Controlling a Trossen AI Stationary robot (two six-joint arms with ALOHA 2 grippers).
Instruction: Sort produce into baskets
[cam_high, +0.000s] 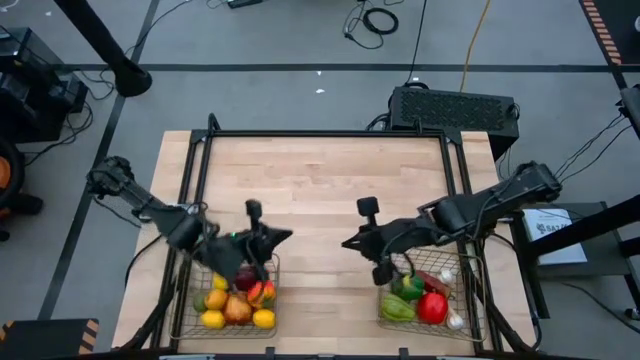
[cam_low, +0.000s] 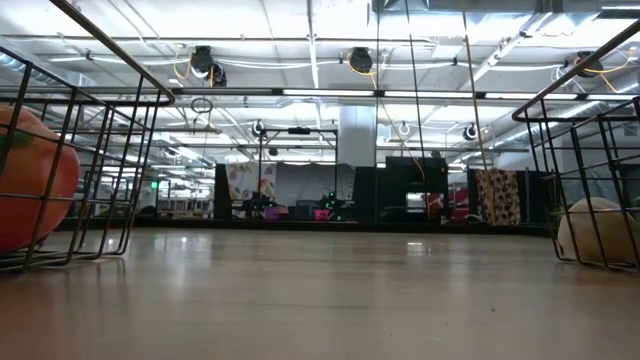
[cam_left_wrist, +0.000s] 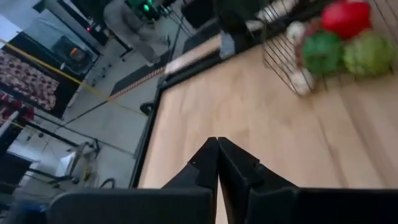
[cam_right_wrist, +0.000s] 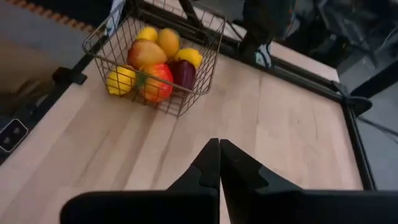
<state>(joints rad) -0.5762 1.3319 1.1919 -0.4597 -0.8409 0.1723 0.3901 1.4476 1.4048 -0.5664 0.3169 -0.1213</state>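
- High view, left side: the left wire-mesh basket of thin dark metal (cam_high: 190, 318) is seen at the near-left of the pale wooden table (cam_high: 320, 180), holding the yellow, orange and red toy fruit (cam_high: 238, 305), with one dark red piece among them.
- The left gripper (cam_high: 283, 238) is held well above and beside that basket's far right corner; in the left wrist view its fingers (cam_left_wrist: 208, 163) are pressed together with nothing between them.
- Between the baskets the tabletop is bare wood; no loose produce is seen there in any view.
- The right gripper (cam_high: 350, 243) is held over the table just left of the right basket; in the right wrist view its fingertips (cam_right_wrist: 214, 158) are closed tip to tip, empty.
- The right wire-mesh basket of thin dark metal (cam_high: 478, 300) is seen at the near-right, holding the green peppers, a red piece and white garlic bulbs (cam_high: 418, 300).
- Low view: only basket walls and one piece at each edge are shown; neither arm is in it.
- Judged: sorting looks finished or nearly so.
- Risk: both wrists sit well above the basket rims, but a sideways move lower down could hook the wire and drag or tip a basket, spilling rounded pieces that would roll freely.
- Risk: the two grippers face each other closely, so inward moves could bring them into contact.
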